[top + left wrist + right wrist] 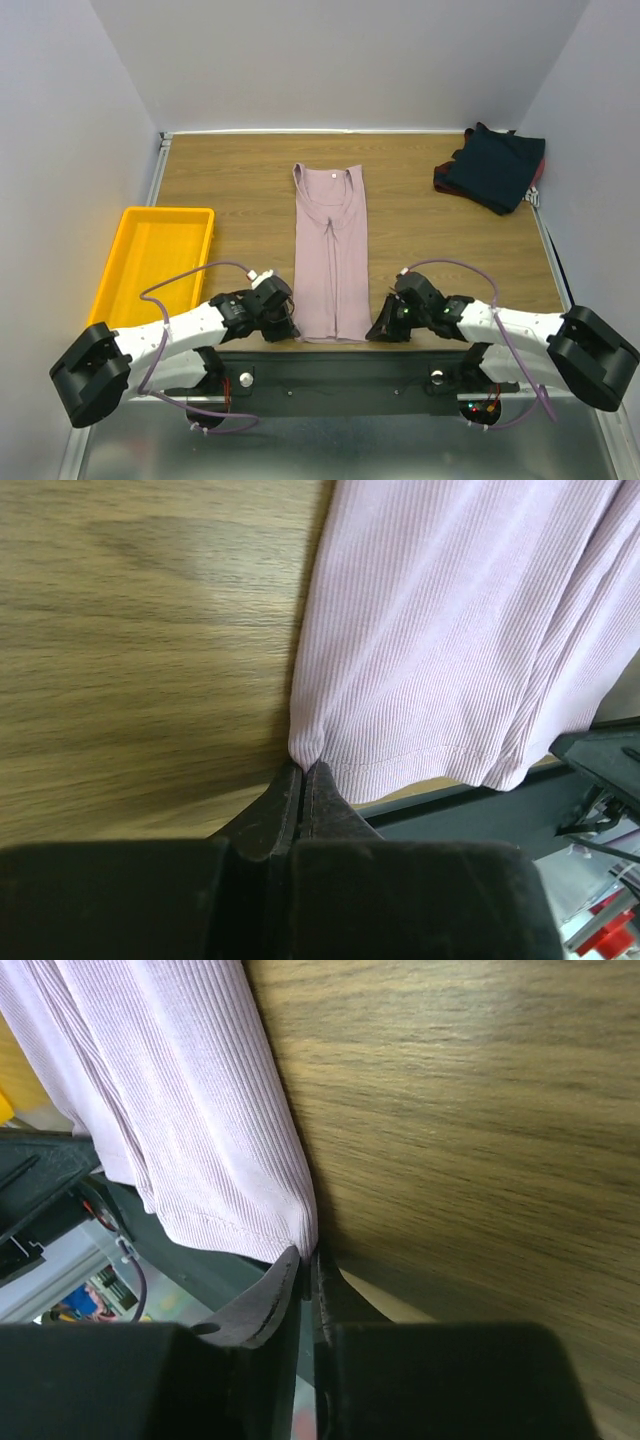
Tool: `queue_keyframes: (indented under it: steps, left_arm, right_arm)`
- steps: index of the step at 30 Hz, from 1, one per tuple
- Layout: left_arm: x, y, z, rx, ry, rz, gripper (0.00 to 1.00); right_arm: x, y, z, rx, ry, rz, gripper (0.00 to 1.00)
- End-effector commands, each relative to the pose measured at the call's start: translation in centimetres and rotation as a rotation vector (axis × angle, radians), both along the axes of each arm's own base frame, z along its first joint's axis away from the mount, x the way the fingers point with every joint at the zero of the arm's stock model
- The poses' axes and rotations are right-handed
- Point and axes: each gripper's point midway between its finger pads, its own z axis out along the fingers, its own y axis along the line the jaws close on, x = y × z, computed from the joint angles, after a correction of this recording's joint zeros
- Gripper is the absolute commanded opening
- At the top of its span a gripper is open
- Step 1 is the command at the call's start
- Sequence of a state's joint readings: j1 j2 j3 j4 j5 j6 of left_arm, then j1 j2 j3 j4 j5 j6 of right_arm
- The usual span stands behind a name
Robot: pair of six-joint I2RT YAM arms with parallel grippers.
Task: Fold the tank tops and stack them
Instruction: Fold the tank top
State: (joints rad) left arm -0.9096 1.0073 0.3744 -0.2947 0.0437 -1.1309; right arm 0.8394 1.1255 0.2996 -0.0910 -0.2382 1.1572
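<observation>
1. Now the pink tank top (331,255) lies flat lengthwise at mid-table, with its hem nearest. The dark tank tops (495,168) are heaped at the far right.
2. The left gripper (303,772) pinches the near-left hem corner, and the right gripper (306,1260) looks pressed onto the near-right corner.
3. The thin ribbed knit is probably light, limp and stretchy, so the stitched hem corners suit gripping.

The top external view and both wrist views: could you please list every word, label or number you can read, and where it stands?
No readable text in any view.
pink tank top: a small pale spot at the neckline, possibly a tag, too small to read.
yellow tray: no writing visible.
dark tank tops: no writing visible.
</observation>
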Motion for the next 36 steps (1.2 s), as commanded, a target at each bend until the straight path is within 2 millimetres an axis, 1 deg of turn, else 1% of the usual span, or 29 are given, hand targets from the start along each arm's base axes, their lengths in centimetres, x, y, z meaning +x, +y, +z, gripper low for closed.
queue_keyframes:
  steps: [1,3,5,7,8,10,12,13,14,15,17,18,19,21,22,24,25,27,28,30,31,33,34,35,36]
  left_arm:
    - [0.1,-0.4,0.3,0.017,-0.034,-0.050,0.00]
    - [-0.4,-0.7,0.4,0.016,-0.031,-0.069,0.00]
    - [-1.3,-0.8,0.2,0.025,-0.019,-0.090,0.00]
    - [-2.5,-0.9,-0.2,0.031,0.004,-0.110,0.00]
    - [-3.1,-0.8,-0.4,0.033,0.014,-0.118,0.00]
    - [-4.1,-0.8,-0.7,0.032,0.035,-0.126,0.00]
    - [-5.4,-1.2,-0.7,0.024,0.054,-0.145,0.00]
    - [-5.9,-1.3,-0.7,0.024,0.057,-0.153,0.00]
    - [-6.4,-1.3,-0.6,0.024,0.072,-0.143,0.00]
    - [-7.3,-1.5,-0.5,0.025,0.074,-0.172,0.00]
    - [-8.2,-1.9,-0.1,0.018,0.086,-0.189,0.00]
    - [-8.4,-1.8,-0.1,0.034,0.078,-0.176,0.00]
    - [-9.0,-2.1,0.3,0.030,0.079,-0.199,0.00]
    - [-9.5,-2.2,0.6,0.036,0.079,-0.209,0.00]
    - [-9.2,-2.6,1.4,0.023,0.064,-0.200,0.00]
    - [-8.8,-2.4,2.0,0.030,0.050,-0.176,0.00]
    - [-8.1,-2.9,2.9,0.004,0.017,-0.153,0.00]
    - [-7.3,-2.9,3.5,-0.015,-0.005,-0.119,0.00]
    - [-6.6,-2.9,4.0,-0.030,-0.019,-0.090,0.00]
    - [-6.0,-3.0,4.4,-0.055,-0.032,-0.071,0.00]
    - [-5.7,-2.9,4.5,-0.058,-0.039,-0.064,0.00]
    - [-4.7,-3.0,5.1,-0.067,-0.059,-0.044,0.00]
    - [-4.3,-3.1,5.3,-0.068,-0.069,-0.037,0.00]
    - [-3.9,-3.3,5.9,-0.076,-0.081,-0.035,0.00]
    - [-3.1,-2.9,5.8,-0.060,-0.094,-0.020,0.00]
  right_arm:
    - [0.0,-2.2,-2.4,-0.144,-0.021,-0.007,0.08]
    - [0.0,-2.1,-2.3,-0.138,-0.024,0.005,0.04]
    - [-0.4,-1.7,-1.9,-0.126,-0.026,0.033,0.01]
    - [-1.0,-1.5,-1.7,-0.128,-0.029,0.055,0.00]
    - [-1.8,-1.4,-1.6,-0.134,-0.028,0.083,0.00]
    - [-2.4,-1.2,-1.4,-0.142,-0.039,0.096,0.00]
    - [-3.2,-1.2,-1.3,-0.153,-0.030,0.105,0.00]
    - [-3.9,-0.8,-0.9,-0.145,-0.043,0.132,0.00]
    - [-4.1,-0.9,-0.7,-0.160,-0.045,0.119,0.00]
    - [-4.9,-0.8,-0.6,-0.162,-0.054,0.146,0.00]
    - [-5.0,-0.7,0.1,-0.165,-0.079,0.147,0.00]
    - [-5.3,-0.8,0.5,-0.174,-0.075,0.147,0.00]
    - [-5.3,-0.6,1.0,-0.171,-0.099,0.144,0.00]
    - [-5.5,-0.9,1.2,-0.186,-0.103,0.148,0.00]
    - [-5.0,-0.6,1.8,-0.183,-0.126,0.138,0.00]
    - [-4.4,-0.6,2.4,-0.190,-0.157,0.124,0.00]
    - [-3.6,-0.3,3.1,-0.190,-0.189,0.107,0.00]
    - [-3.0,0.0,3.7,-0.198,-0.220,0.105,0.01]
    - [-2.4,0.5,4.1,-0.211,-0.242,0.103,0.01]
    - [-2.0,0.7,4.0,-0.238,-0.250,0.106,0.01]
    - [-1.7,0.9,4.2,-0.240,-0.260,0.106,0.01]
    - [-1.0,1.6,5.2,-0.235,-0.291,0.100,0.01]
    - [-0.7,1.7,5.3,-0.240,-0.299,0.095,0.01]
    - [-0.3,2.0,5.9,-0.232,-0.313,0.092,0.01]
    - [0.1,2.0,6.2,-0.233,-0.320,0.080,0.01]
